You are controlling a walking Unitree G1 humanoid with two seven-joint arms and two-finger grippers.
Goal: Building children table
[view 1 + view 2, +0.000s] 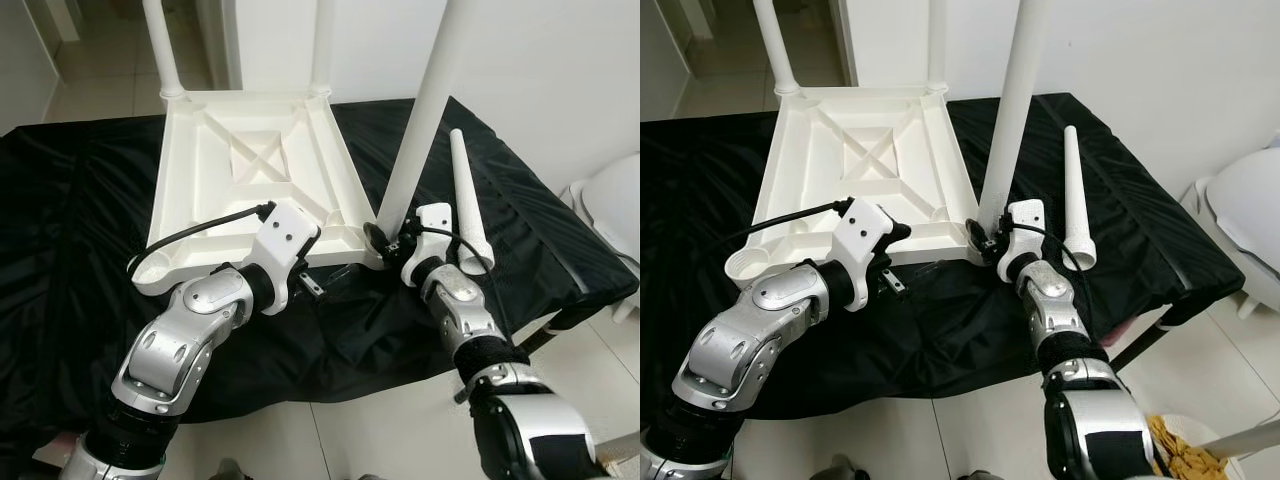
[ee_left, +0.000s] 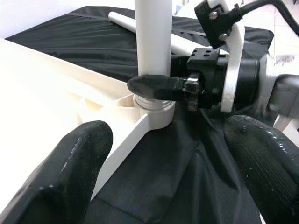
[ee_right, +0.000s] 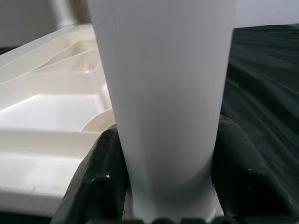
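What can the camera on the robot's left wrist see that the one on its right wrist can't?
The left wrist view alone shows the right gripper from the side, clamped on the table leg just above its socket, plus the left gripper's own open fingers and the spare leg lying behind. The right wrist view alone shows the right gripper's fingers hugging the leg close up. Both show the leg, the white tabletop and the black cloth.
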